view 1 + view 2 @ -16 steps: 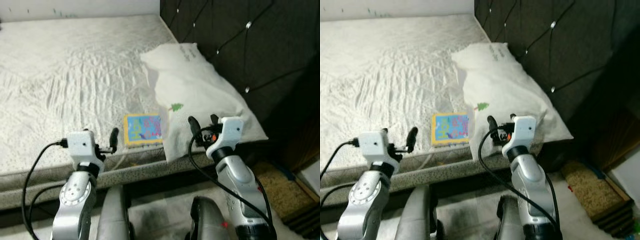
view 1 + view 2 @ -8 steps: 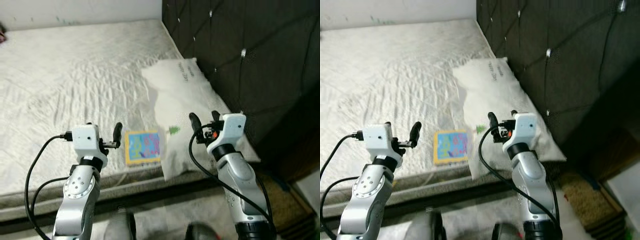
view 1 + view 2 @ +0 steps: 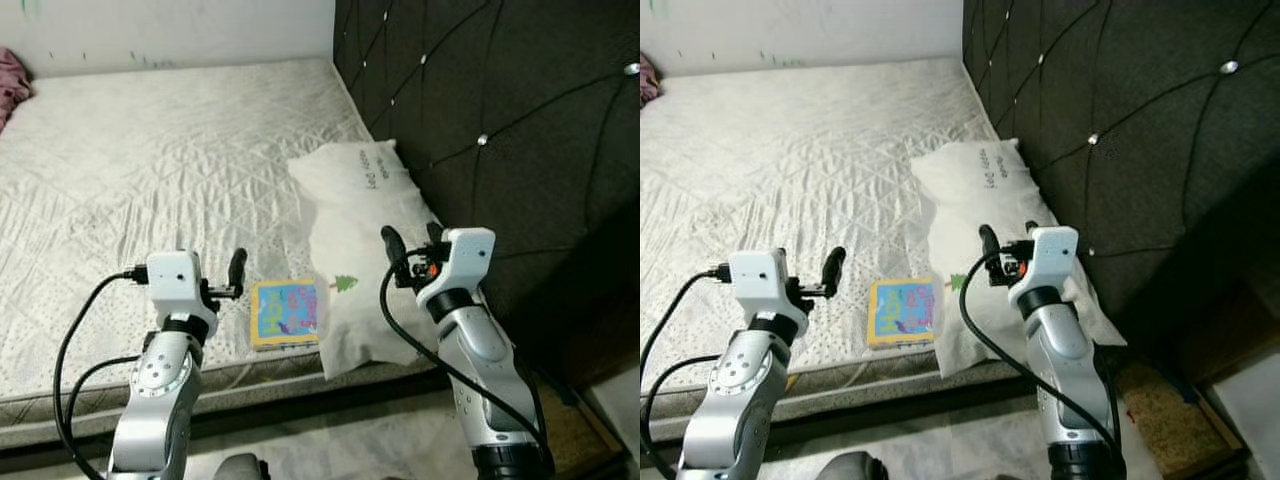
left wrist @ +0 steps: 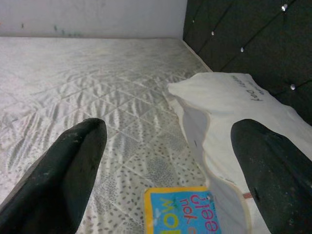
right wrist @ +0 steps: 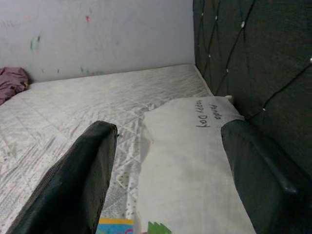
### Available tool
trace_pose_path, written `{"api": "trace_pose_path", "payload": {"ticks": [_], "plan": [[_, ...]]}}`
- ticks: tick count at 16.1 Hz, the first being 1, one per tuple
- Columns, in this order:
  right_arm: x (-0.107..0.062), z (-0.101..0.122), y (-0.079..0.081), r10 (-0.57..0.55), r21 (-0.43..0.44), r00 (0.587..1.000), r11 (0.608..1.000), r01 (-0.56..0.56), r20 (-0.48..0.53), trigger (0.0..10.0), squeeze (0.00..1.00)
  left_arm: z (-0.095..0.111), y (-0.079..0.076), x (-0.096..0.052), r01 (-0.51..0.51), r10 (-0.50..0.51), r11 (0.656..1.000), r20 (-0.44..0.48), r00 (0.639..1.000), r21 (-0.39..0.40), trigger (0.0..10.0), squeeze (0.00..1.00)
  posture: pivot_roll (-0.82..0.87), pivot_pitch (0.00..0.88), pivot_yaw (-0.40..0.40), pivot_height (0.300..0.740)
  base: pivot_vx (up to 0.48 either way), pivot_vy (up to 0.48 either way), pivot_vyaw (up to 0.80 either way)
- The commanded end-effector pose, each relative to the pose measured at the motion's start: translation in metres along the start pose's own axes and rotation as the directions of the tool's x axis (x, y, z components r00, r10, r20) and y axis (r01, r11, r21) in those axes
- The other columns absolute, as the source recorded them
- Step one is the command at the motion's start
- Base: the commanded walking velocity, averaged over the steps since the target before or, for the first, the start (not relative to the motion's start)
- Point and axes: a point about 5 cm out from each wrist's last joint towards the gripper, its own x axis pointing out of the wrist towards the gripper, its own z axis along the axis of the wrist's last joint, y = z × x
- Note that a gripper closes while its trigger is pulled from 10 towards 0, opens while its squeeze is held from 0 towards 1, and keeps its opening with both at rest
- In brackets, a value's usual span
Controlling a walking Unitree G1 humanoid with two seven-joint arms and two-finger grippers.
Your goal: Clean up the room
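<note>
I judge the clean-up as barely begun: nothing is in either pincer and the loose things on the bed (image 3: 150,150) lie where they lie. I am standing at the bed's near edge, looking down over the quilted mattress toward the dark tufted headboard (image 3: 480,100) on the right.

The obvious item to tidy is the colourful book (image 3: 285,312), flat on the mattress close to the near edge, its right side touching or slightly tucked under the white pillow (image 3: 370,250). The pillow lies askew along the headboard side, one corner hanging toward the bed edge. At the far left corner of the bed I see a bit of pink cloth (image 3: 12,85), well apart from everything else.

My left pincer (image 4: 161,161) hovers above the mattress just beside the book, fingers spread wide and holding nothing; through the left wrist view the book's upper edge sits between the two fingers. My right pincer (image 5: 165,170) hangs over the pillow, also spread wide and empty.

What is left, as I read it: pick up the book, straighten the pillow, and deal with the pink cloth. The book is the nearest job, and the left arm is best placed for it.
</note>
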Motion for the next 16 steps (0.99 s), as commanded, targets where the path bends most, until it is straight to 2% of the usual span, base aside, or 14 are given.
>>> {"api": "trace_pose_path", "payload": {"ticks": [1,11,16], "plan": [[-0.0005,-0.0041,-0.0006,-0.011,0.006,1.0,1.0,0.011,-0.016,10.0,0.0,-0.001,0.0041,-0.001,-0.02,0.02,1.0,-0.014,1.0,-0.001,10.0,0.0,0.02,0.027,0.012,0.74,0.0,0.48,0.0],[-0.0015,-0.0068,-0.0054,-0.028,-0.002,0.999,1.0,0.027,-0.033,10.0,0.0,-0.0005,0.0038,0.0018,-0.023,0.023,1.0,-0.013,1.0,-0.018,10.0,0.0,0.02,0.028,0.009,0.74,0.0,0.48,0.0],[-0.002,-0.0076,-0.0055,-0.026,-0.005,0.999,1.0,0.026,-0.038,10.0,0.0,-0.0001,0.0035,0.0017,-0.019,0.019,0.999,-0.01,1.0,-0.029,10.0,0.0,0.01,0.031,0.009,0.74,0.0,0.48,-0.48]]}}
